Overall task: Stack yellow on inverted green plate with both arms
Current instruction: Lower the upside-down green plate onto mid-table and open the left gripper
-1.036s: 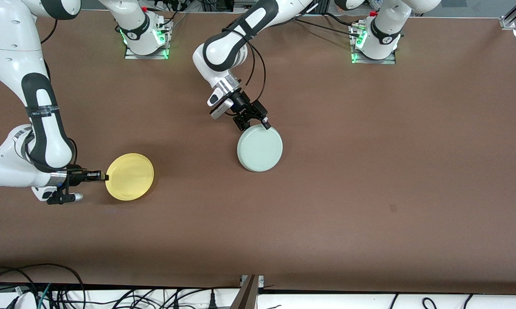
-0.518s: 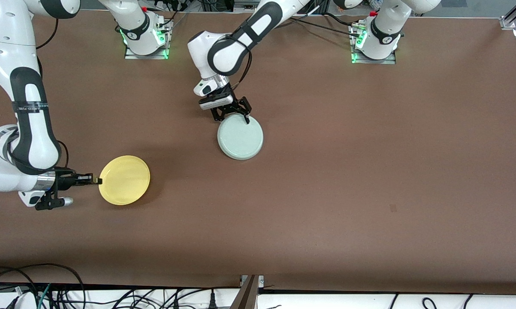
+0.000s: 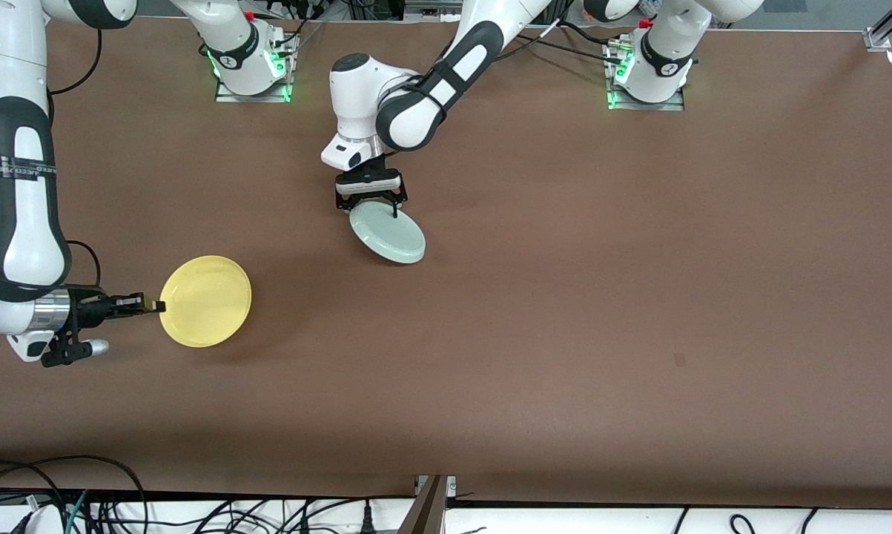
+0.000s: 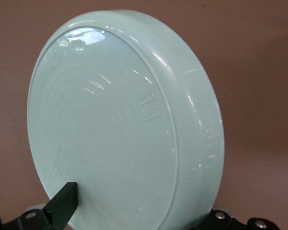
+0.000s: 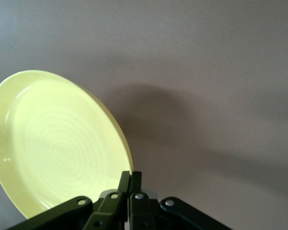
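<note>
The pale green plate (image 3: 388, 235) hangs tilted above the middle of the table, its underside showing (image 4: 105, 124). My left gripper (image 3: 368, 211) is open around its rim, one finger (image 4: 63, 200) against the plate's base and the other past the rim wall. The left arm reaches in from its base toward the right arm's end. The yellow plate (image 3: 207, 300) is held a little above the table at the right arm's end, hollow side up (image 5: 57, 148), casting a shadow below. My right gripper (image 3: 154, 305) pinches its edge, fingers tight together (image 5: 130, 179).
The brown table (image 3: 601, 297) carries nothing else. Both arm bases (image 3: 251, 63) (image 3: 649, 70) stand along the edge farthest from the front camera. Cables (image 3: 82, 497) and a metal bracket (image 3: 431, 500) lie past the near edge.
The left gripper has carried the green plate toward the right arm's end and tipped it from flat to tilted. The right gripper has drawn the yellow plate slightly outward and raised it.
</note>
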### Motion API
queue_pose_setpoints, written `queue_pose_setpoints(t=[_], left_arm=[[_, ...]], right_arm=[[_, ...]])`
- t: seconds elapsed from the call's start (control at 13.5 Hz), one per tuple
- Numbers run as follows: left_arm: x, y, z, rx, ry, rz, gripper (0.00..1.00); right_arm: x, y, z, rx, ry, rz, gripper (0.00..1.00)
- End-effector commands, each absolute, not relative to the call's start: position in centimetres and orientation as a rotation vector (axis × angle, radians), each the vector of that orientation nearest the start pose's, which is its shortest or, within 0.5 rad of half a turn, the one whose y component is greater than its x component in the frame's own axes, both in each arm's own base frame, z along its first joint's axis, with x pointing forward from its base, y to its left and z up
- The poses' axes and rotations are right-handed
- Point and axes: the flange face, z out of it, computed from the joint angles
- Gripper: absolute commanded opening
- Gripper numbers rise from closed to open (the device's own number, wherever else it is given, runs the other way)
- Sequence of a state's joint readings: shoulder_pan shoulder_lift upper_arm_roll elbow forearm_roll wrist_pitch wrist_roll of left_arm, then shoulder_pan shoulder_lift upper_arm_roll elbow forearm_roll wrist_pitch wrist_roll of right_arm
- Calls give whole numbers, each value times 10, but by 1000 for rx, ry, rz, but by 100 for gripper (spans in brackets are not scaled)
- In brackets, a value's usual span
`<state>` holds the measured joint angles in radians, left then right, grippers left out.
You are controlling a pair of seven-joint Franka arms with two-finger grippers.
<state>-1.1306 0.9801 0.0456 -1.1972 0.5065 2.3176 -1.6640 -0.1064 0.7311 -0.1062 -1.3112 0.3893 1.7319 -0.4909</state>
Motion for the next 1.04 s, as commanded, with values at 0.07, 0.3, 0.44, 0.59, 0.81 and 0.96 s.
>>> queue_pose_setpoints(t=[0.07, 0.3, 0.44, 0.59, 0.81, 0.96], left_arm=[[404, -668, 193, -3170, -323, -684, 100], [453, -636, 169, -3225, -267, -633, 100], [496, -605, 162, -3249, -200, -609, 100], [535, -572, 160, -3288, -126, -522, 100], [571, -543, 163, -3380, -144, -483, 100], [574, -539, 145, -3447, -166, -531, 100]], right_arm=[[699, -102, 296, -2707, -228, 252, 0], [700, -98, 298, -2713, -200, 258, 0], [703, -96, 305, -2721, -210, 242, 0], [704, -96, 305, -2723, -208, 242, 0], [704, -95, 305, -2724, -211, 243, 0], [703, -95, 304, -2725, -213, 245, 0]])
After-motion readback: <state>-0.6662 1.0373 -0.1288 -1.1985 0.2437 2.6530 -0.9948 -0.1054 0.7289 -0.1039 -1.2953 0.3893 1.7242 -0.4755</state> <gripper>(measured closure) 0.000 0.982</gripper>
